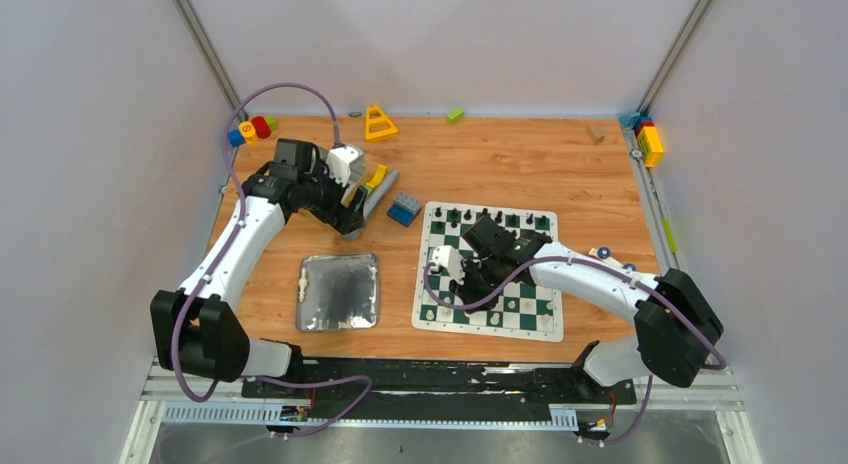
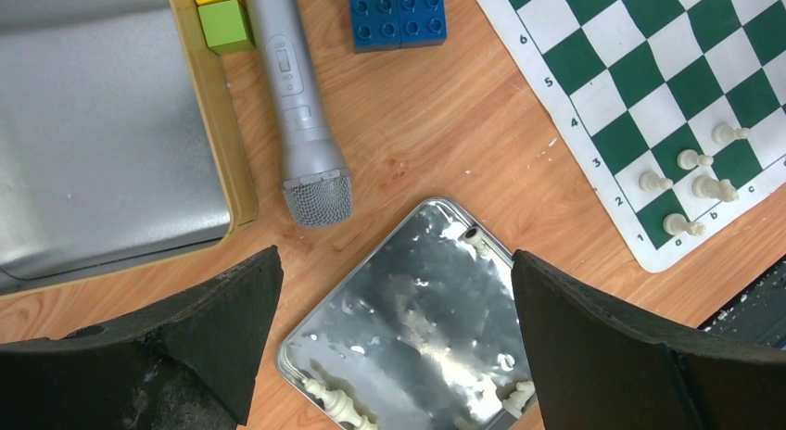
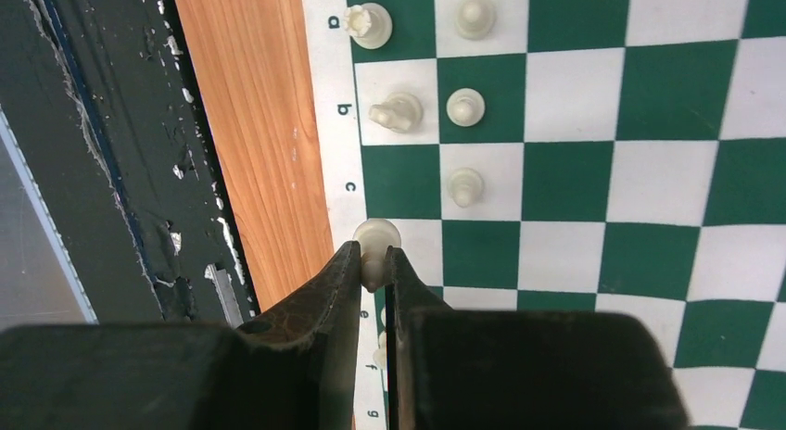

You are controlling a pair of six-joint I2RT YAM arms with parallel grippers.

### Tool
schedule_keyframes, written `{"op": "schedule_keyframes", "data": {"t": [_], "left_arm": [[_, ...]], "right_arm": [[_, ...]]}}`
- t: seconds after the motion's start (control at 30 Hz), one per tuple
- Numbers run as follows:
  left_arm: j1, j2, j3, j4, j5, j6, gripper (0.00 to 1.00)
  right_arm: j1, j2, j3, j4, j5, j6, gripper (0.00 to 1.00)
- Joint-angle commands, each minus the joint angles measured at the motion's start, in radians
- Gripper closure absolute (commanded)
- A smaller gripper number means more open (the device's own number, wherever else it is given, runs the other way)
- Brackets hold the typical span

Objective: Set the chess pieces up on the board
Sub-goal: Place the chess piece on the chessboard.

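The right gripper (image 3: 373,263) pinches a white piece (image 3: 377,233) at the board (image 3: 575,180)'s edge. The left gripper (image 2: 394,271) gapes over the tray (image 2: 422,249).

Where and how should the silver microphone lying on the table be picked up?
Grip the microphone across its straight handle, coming from above: it lies flat, and the handle is slimmer than the mesh head, with a gap on either side.
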State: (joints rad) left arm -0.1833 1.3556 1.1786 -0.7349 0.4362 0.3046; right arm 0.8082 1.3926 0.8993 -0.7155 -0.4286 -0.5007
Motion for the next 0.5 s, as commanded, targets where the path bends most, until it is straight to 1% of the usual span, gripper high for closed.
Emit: {"op": "schedule_keyframes", "data": {"t": [0.0, 0.23, 0.47], "left_arm": [[0.001, -0.040, -0.010, 0.040, 0.001, 0.029, 0.00], [0.001, -0.051, -0.021, 0.047, -0.002, 0.031, 0.00], [0.001, -0.062, -0.025, 0.048, 0.002, 0.033, 0.00]], "right_arm": [[0.044, 0.036, -0.012, 0.071, -0.020, -0.012, 0.97], [0.085, 0.086, -0.002, 0.104, 0.028, 0.002, 0.97], [0.095, 0.114, 0.004, 0.129, 0.061, 0.004, 0.97]]}}
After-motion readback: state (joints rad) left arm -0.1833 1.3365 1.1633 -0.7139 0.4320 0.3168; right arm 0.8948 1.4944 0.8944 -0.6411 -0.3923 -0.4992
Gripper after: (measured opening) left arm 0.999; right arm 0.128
